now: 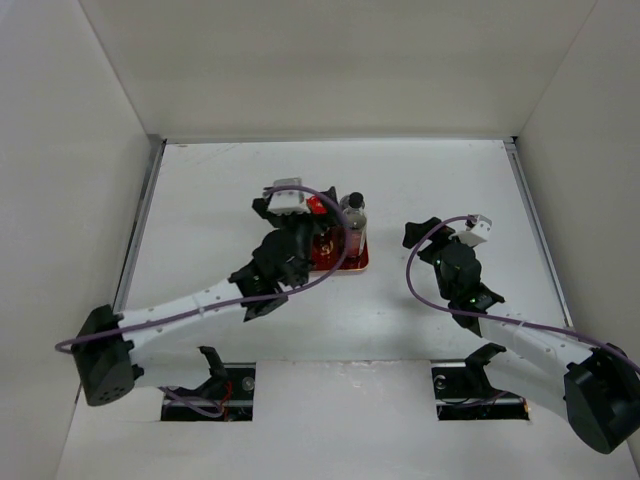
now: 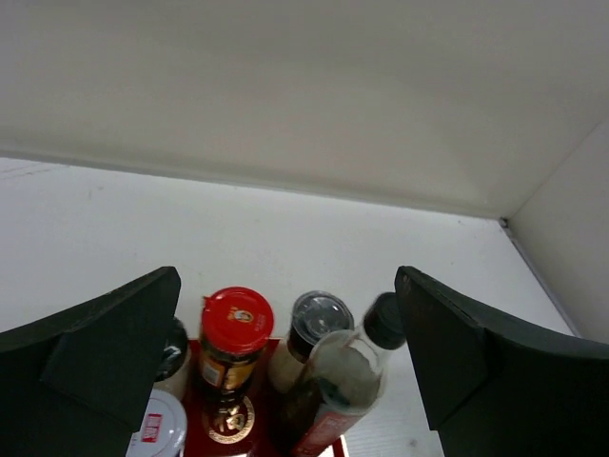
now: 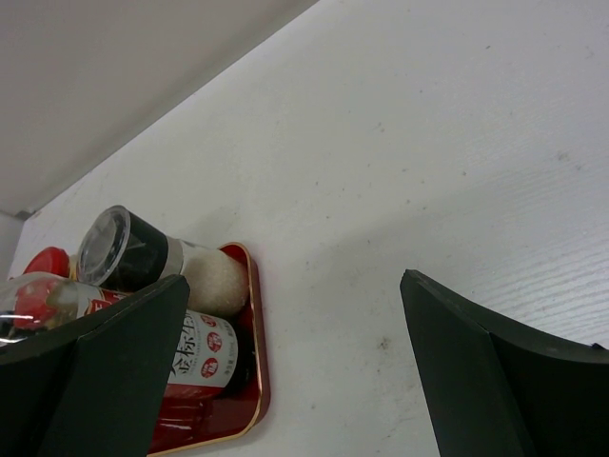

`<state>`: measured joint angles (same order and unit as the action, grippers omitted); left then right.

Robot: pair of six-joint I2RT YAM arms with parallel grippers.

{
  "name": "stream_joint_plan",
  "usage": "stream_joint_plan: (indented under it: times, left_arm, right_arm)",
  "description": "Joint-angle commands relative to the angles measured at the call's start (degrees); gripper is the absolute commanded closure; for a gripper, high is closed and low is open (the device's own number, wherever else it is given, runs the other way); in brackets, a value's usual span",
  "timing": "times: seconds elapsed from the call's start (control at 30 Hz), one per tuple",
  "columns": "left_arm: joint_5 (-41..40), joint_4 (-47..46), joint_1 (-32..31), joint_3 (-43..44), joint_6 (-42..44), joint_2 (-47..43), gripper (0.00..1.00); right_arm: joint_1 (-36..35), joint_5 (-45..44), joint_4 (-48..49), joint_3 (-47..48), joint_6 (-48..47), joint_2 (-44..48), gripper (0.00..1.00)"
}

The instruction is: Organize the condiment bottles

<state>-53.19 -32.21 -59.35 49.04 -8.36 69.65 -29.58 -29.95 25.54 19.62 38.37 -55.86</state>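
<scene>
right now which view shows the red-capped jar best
Left wrist: the red-capped jar shows cap and label clearly. Top external gives only a red spot of cap; right wrist, a sliver at the left edge.
</scene>
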Motion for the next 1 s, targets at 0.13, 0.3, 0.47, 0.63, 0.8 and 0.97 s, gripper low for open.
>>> stream_joint_plan:
  times: [0.13,0.3,0.47,0.63,0.8,0.97]
  left_arm:
    - [-11.3,2.91,0.6,-16.5,-8.67,-18.73,0.0]
    - [-7.93,23.81,5.77,-17.58,-18.68,-25.43,0.0]
    - [19.4,40.71,26.13,-11.35,-32.86,-23.95,0.0]
    - [20.15,48.98,33.99,-4.57,-31.72,-22.54,0.0]
    - [18.91,51.19,34.7,-1.05,-31.63,-17.54,0.0]
    - [17.77,53.9,34.7,2.54,-31.72,-12.88,0.0]
  right_arm:
    - [0.1,-0.28,-1.19,0.86,-0.05,1.01,0.0]
    - [0.01,-0.98,-1.46,1.3,-0.31,0.75,0.0]
    - [-2.88,-3.44,-1.19,1.3,-1.1,2.68,0.0]
    - [-6.31,-5.11,-2.33,4.2,-2.77,1.28,0.0]
    - [-7.02,-5.99,-5.58,6.75,-2.86,0.92,0.0]
    - [-6.58,-4.76,-7.7,7.54,-3.13,1.54,0.0]
